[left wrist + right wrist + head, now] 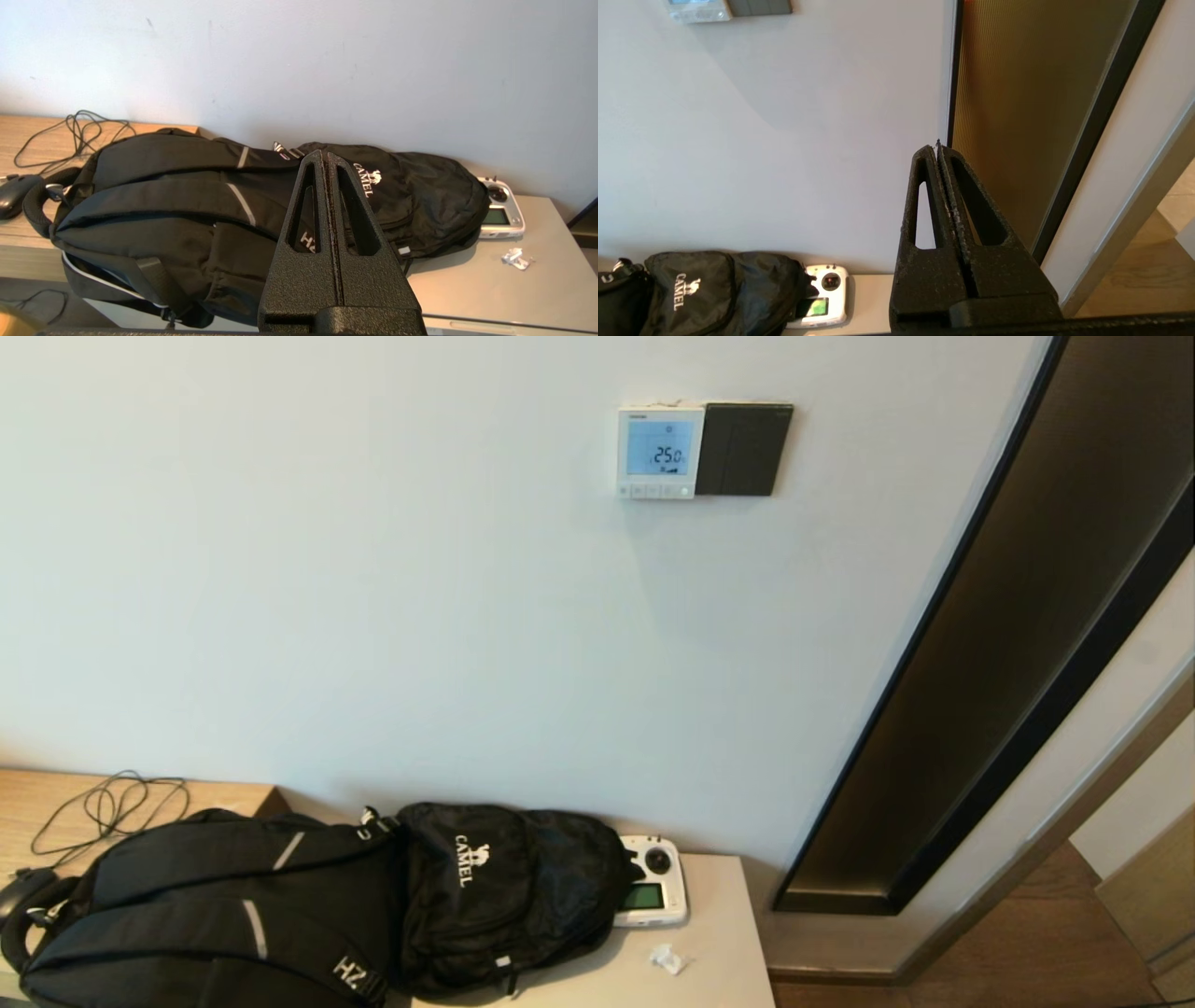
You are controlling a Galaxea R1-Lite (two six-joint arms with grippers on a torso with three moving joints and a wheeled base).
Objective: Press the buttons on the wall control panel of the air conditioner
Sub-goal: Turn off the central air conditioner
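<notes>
We're looking at the air conditioner's wall control panel (660, 452) glowing pale blue high on the wall, the buttons (659, 491) running along its bottom edge, a dark switch plate (743, 449) touching its right side. Our right gripper (938, 147) is pointing at the wall well below it, fingers pressed together, empty. Our left gripper (323, 156), likewise closed and empty, is held in front of the black backpack (308, 901).

Both the left gripper (325, 156) and right gripper (938, 148) have matte black, grainy-textured fingers, each tapering to a point with a long triangular cut-out.
</notes>
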